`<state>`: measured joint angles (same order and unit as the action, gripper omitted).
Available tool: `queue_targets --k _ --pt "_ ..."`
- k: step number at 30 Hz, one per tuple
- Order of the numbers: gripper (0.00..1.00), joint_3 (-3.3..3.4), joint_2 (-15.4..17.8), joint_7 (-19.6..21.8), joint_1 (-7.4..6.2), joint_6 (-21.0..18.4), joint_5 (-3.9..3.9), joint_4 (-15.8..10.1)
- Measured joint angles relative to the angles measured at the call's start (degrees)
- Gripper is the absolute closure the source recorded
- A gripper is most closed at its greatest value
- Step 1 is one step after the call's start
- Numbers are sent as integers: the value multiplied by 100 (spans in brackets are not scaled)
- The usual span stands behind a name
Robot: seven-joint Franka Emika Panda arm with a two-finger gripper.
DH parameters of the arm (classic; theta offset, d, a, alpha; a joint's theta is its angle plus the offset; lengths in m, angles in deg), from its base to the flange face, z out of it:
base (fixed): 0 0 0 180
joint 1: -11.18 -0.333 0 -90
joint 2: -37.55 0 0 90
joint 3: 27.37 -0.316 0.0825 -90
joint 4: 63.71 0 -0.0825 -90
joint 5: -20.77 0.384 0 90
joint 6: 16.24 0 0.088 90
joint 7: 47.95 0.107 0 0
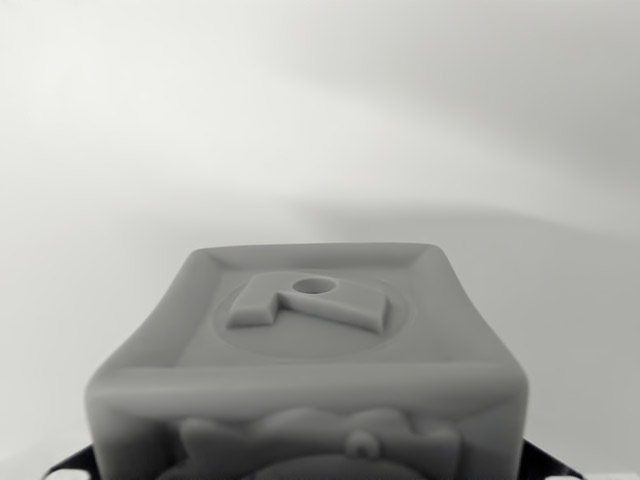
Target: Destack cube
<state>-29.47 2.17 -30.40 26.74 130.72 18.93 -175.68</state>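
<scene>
A grey cube (310, 350) with a raised rim and an embossed shape with a small round hole on its top face fills the lower middle of the wrist view. Its near side face carries more relief shapes, cut off by the frame's bottom edge. Dark bits of my gripper show at the bottom corners (70, 465), on either side of the cube. The fingertips themselves are out of frame, so whether they press on the cube is hidden. Whatever lies under the cube is hidden too.
A plain pale surface (320, 120) stretches behind the cube, with a soft shadow band across the wrist view's right.
</scene>
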Motion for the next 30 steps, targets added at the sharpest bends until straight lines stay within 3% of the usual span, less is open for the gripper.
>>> queue_targets --k 30 --pt "100 41 -530 0 -35 373 -2 163"
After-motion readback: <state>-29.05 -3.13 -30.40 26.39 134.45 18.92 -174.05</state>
